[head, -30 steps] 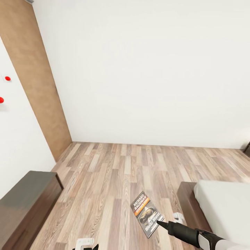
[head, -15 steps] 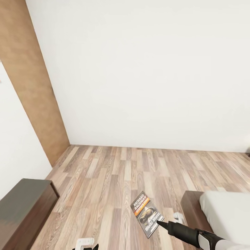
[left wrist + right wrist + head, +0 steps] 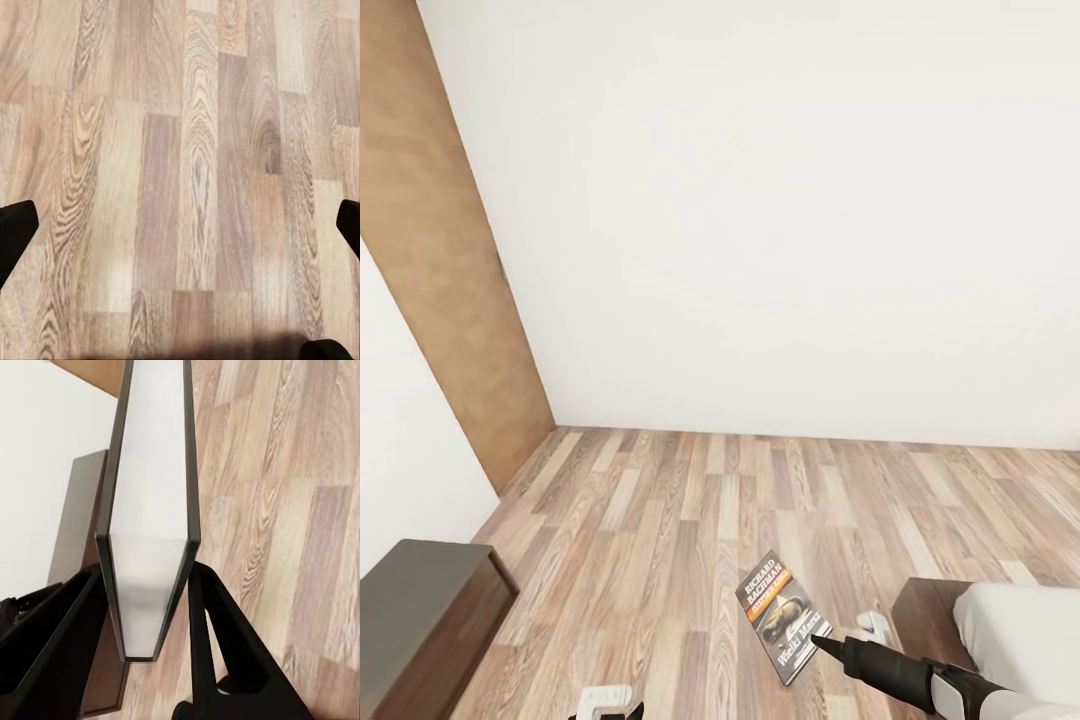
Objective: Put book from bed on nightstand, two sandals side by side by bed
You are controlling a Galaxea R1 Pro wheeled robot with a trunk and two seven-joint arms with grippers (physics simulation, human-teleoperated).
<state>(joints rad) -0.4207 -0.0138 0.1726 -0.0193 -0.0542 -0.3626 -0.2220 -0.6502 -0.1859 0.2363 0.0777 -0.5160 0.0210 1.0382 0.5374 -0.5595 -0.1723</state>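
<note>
While the head camera looks down across the bedroom's wood-plank floor (image 3: 690,520) toward a bare white wall (image 3: 780,220), the right gripper (image 3: 822,642) reaches in from the lower right corner with the book (image 3: 782,616) pinched at its near edge. That paperback hangs in the air above the planks, cover up, its white author's name, orange strip and greyish picture all plain to see. Just right of it sits the bed (image 3: 1015,630), a dark brown frame corner with pale grey mattress on top. A nightstand (image 3: 422,625) stands at the lower left, dark and glossy-topped, against the white side wall, with a tan wood panel (image 3: 435,230) rising behind it. At the bottom edge a sliver of the left gripper (image 3: 605,708) pokes in.

From the left wrist camera, the left gripper (image 3: 180,240) has its black fingertips (image 3: 15,236) spread wide apart at either side, with bare planks between them and nothing held.

From the right wrist camera, the right gripper's two black fingers (image 3: 217,637) are clamped on the book (image 3: 150,510), seen edge-on, pale pages between dark covers. Beyond it lie the floor and the dark nightstand (image 3: 79,525) by the white wall.
</note>
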